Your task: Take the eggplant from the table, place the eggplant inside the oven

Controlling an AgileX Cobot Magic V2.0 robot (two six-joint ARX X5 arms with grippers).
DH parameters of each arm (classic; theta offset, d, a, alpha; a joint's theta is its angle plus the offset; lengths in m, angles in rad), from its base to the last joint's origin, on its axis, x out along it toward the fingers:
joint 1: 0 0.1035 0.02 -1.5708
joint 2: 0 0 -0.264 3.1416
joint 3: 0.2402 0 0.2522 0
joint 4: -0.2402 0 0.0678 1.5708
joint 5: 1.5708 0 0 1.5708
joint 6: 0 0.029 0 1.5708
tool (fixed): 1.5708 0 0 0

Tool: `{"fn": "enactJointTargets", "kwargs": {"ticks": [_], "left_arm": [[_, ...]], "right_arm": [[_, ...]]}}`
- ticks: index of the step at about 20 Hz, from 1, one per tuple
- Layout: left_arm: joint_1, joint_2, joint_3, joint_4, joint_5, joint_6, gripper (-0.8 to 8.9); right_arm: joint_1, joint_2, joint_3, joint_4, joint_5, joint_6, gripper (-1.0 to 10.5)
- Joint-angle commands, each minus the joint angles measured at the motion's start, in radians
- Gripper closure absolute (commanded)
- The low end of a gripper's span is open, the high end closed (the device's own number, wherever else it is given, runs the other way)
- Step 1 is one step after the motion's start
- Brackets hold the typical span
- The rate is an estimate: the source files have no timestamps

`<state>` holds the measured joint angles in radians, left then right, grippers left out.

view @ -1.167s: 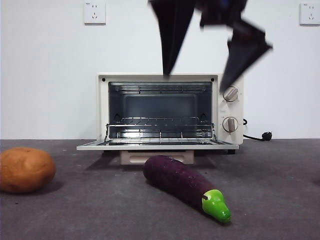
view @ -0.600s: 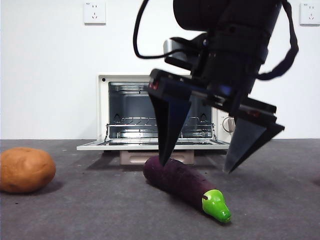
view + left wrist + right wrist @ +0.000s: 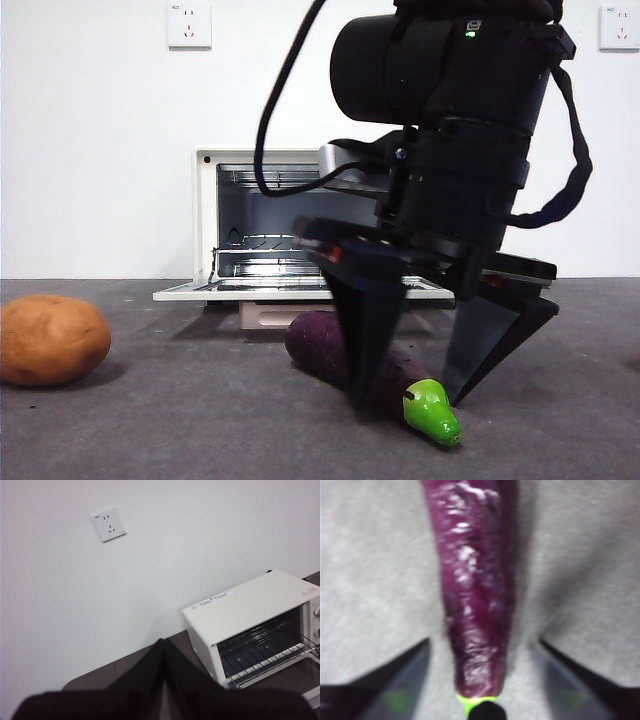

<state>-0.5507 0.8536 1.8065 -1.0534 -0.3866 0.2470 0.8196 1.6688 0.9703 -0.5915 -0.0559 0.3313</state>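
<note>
We see the right hand (image 3: 415, 385) low over the surface (image 3: 200, 430), its two black jaws spread apart and straddling the eggplant (image 3: 345, 355) near the stem end; in the front view one jaw stands in front of the purple body and the other drops just right of it, both tips close to the surface. In the right wrist view the eggplant (image 3: 475, 600) runs straight between the jaws with bare grey surface (image 3: 370, 570) on both sides of it, so neither jaw touches it. The eggplant lies flat on the surface, in front of the oven (image 3: 215, 230), angled so that its rounded purple end points toward the oven's left half and its green stem cap (image 3: 432, 410) points near and right. The oven's door (image 3: 220, 293) is folded down flat, its edge facing us, and the wire rack (image 3: 260, 258) shows inside the open cavity; the arm's dark bulk hides the oven's right part. A strip of open surface separates the eggplant's far end from the door's near edge. A potato (image 3: 52, 340) sits well apart at the near left, with wide bare surface between it and the eggplant. The left hand (image 3: 162, 680) is held high to the left of the oven, its jaws pressed together and holding nothing, with the white wall and a wall socket (image 3: 108, 524) beyond it.
</note>
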Motion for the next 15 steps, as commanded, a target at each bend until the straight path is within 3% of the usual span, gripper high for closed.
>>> {"fn": "enactJointTargets", "kwargs": {"ticks": [1,8,15], "left_arm": [[0.002,-0.003,-0.004,0.001,0.0,0.01,8.19],[0.002,-0.002,-0.004,-0.001,0.0,0.011,8.19],[0.002,-0.001,-0.004,-0.003,0.0,0.011,8.19]], "right_arm": [[0.021,0.018,-0.011,0.039,-0.004,0.013,9.6],[0.047,-0.01,0.003,0.038,0.011,0.009,9.6],[0.085,-0.197,0.042,-0.061,-0.034,0.009,9.6]]}}
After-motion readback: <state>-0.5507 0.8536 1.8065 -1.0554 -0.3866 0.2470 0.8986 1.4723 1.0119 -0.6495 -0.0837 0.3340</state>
